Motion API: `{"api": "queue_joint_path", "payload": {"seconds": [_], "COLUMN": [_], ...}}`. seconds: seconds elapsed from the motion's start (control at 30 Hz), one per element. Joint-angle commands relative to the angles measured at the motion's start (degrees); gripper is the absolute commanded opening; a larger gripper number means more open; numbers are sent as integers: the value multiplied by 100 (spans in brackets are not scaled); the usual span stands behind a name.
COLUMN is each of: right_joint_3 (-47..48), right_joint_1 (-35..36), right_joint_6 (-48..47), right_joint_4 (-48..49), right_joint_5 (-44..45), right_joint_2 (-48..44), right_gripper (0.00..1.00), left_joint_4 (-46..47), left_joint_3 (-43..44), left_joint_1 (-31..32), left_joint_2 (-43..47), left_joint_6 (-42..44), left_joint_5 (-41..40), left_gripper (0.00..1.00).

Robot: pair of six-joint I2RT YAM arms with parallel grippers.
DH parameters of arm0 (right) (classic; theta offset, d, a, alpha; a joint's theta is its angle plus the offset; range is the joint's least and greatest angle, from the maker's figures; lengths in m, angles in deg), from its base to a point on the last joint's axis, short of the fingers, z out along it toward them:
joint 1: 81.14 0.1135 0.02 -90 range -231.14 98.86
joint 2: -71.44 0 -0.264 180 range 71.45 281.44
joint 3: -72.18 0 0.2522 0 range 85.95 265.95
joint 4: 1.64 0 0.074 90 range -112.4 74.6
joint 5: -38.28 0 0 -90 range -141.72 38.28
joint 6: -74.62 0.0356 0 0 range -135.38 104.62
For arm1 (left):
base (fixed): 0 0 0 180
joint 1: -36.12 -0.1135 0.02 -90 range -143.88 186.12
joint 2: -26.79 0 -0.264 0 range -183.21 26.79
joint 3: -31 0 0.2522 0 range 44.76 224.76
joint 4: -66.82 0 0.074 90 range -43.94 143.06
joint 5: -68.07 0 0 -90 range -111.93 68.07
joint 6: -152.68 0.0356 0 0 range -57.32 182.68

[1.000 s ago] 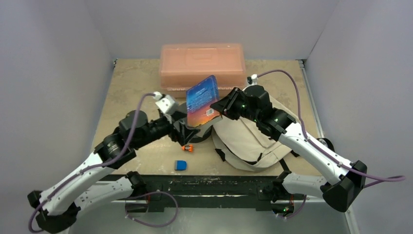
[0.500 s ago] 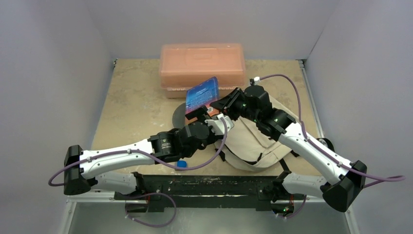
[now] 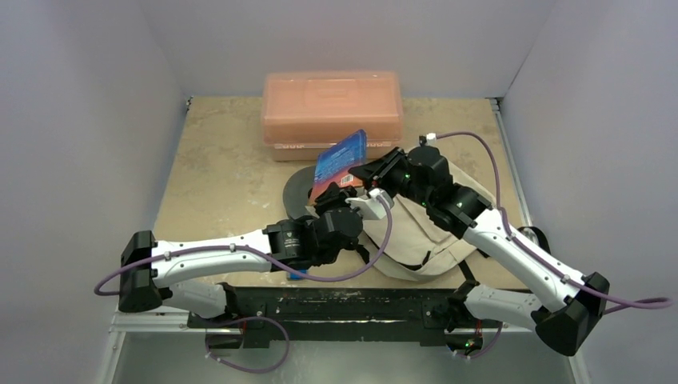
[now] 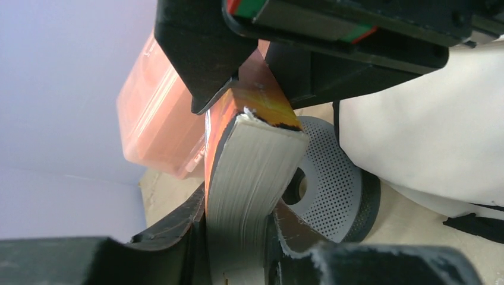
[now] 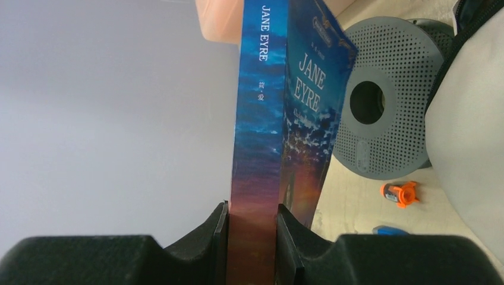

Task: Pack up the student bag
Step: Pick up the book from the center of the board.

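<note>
Both arms meet over the middle of the worktop (image 3: 216, 176), each gripping the same book (image 3: 341, 158), a blue and orange paperback with "Jane Eyre" on its spine and cover. The right pincer (image 5: 252, 211) is closed narrowly on the spine, one finger flat against each cover. The left pincer (image 4: 238, 208) is clamped on the opposite side of the book, and the grey page edge fills the gap between its fingers. The book stands tilted in the air above a grey perforated disc (image 3: 294, 192) with a hole in its centre, which lies flat on the worktop. The cream backpack (image 3: 412, 232) lies on the right half of the worktop, under the right arm and partly hidden by it. Its left edge, with a black zip line, overlaps the right side of the disc. From above, its black straps trail toward the near edge. The pictures do not show whether its opening is unzipped. A salmon-pink plastic box (image 3: 332, 100) sits closed against the back wall, behind the disc and the book. A small orange item (image 5: 399, 193) and a small blue one (image 5: 389, 230) lie on the worktop near the disc, apart from the bag.
</note>
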Motion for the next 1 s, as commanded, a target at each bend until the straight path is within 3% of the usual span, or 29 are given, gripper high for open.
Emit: {"api": "queue_joint_path", "payload": {"seconds": [0.0,0.07,0.13,0.2,0.37,0.53,0.6,0.7,0.77,0.87,0.97], "right_joint_3": [98,-5,-165,-204,-200,-152,-33,40,126,444,814], "right_joint_1": [-9,-7,-6,-12,-7,-7,121,528,1225,2364,2791], "right_joint_6": [-109,-433,-1258,-2628,-5377,-7624,-7787,-7786,-7785,-7696,-7222], "right_joint_4": [965,920,1095,1011,256,-717,-1052,-1101,-1123,-1374,-2107], "right_joint_5": [343,585,873,1192,1961,1989,2027,1381,1448,2575,3844], "right_joint_2": [-503,-583,-739,-872,-1289,-1187,-923,-533,-74,992,1968], "right_gripper": [8,29,58,75,98,99,99,99,99,99,98], "left_joint_4": [-147,-209,-363,-605,-1416,-1868,-1829,-1947,-2103,-2370,-2439], "left_joint_3": [279,260,254,247,189,3,-115,-114,-60,-18,-125], "left_joint_1": [-69,-76,-85,-124,-663,-1666,-1921,-2174,-2265,-2302,-2326], "left_joint_2": [142,253,388,587,1347,2311,2687,3036,3150,3320,3614], "left_joint_6": [-122,-218,-374,-653,-1826,-3008,-3210,-3343,-3418,-3565,-3671], "left_joint_5": [-605,-593,-602,-532,158,1561,1771,1724,1543,1110,796], "left_gripper": [9,0,0,0,0,0,0,0,0,0,0]}}
